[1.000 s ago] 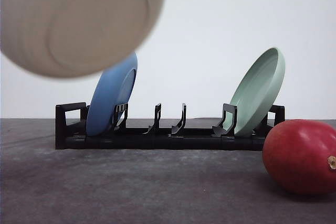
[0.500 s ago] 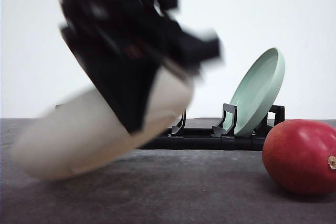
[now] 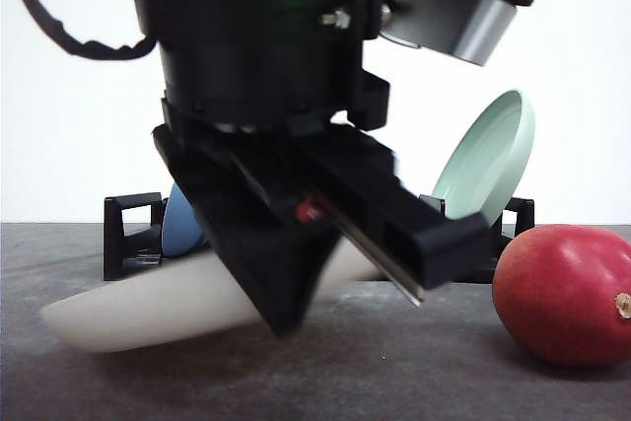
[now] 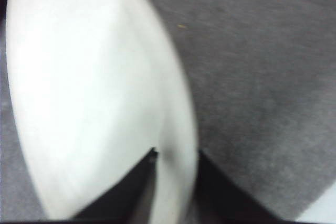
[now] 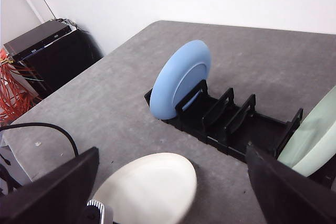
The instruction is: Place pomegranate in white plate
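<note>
The left pincer (image 4: 173, 182), angled steeply down, pinches the white plate's (image 3: 148, 308) rim low over the table (image 3: 414, 372).

White plate (image 3: 148, 303): matte cream, smooth, looks ceramic or melamine. Pomegranate (image 3: 564, 293): smooth glossy red skin, dry tan stub. Table (image 3: 414, 372): dark grey, matte, fine-grained rough texture. Dish rack (image 5: 231, 124): black plastic, slight sheen. Blue plate (image 5: 178, 80) and pale green plate (image 3: 485, 170): smooth, satin finish. Left gripper (image 3: 296, 273): matte black plastic, metal screw heads.
</note>
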